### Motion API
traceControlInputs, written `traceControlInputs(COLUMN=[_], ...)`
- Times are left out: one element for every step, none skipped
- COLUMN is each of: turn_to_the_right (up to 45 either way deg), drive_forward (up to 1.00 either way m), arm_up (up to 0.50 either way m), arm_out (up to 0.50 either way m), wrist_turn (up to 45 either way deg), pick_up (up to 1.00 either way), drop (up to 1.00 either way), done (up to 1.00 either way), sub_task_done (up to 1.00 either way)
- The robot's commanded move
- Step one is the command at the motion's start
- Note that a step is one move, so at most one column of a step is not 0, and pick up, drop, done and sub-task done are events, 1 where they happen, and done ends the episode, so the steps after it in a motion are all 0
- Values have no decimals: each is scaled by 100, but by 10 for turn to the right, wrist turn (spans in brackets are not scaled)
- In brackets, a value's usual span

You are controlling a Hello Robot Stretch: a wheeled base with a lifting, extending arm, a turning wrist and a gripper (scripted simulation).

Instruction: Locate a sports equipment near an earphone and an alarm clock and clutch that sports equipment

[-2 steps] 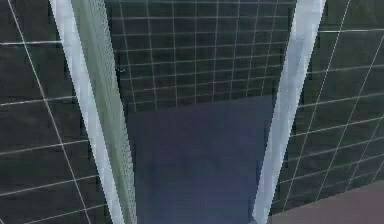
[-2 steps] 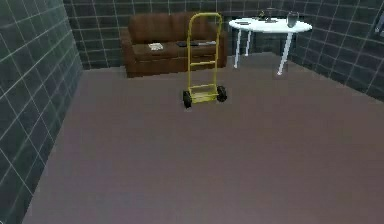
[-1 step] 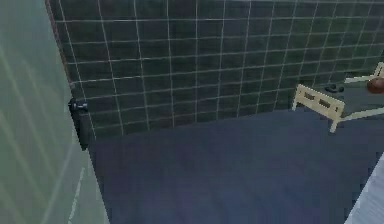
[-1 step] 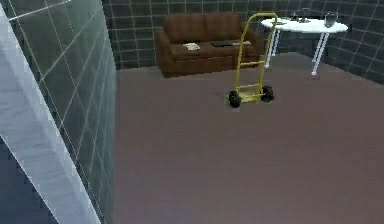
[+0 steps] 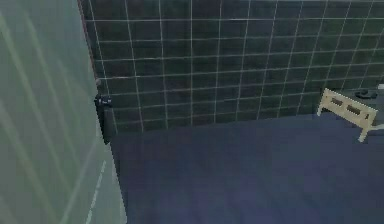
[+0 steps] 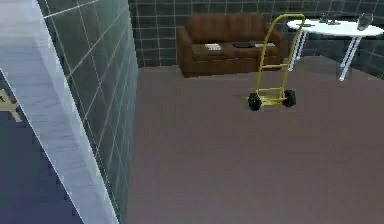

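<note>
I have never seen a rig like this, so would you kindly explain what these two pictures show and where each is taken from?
Both are simulator renders from cameras on a wheeled, one-armed robot. The forward view looks ahead and slightly down: a dark tiled wall, a pale door with a dark handle at its left, a light wooden frame at its right. The arm side view looks out sideways: a brown sofa, a yellow hand truck, and a white table bearing small dark things I cannot identify.
</note>
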Motion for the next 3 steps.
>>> traceControlInputs(turn_to_the_right=[0,270,0], drive_forward=[45,0,10], arm_up=[0,0,0], arm_out=[0,0,0], wrist_turn=[0,0,0], pick_up=[0,0,0], drop=[0,0,0], done=[0,0,0], sub_task_done=[0,0,0])
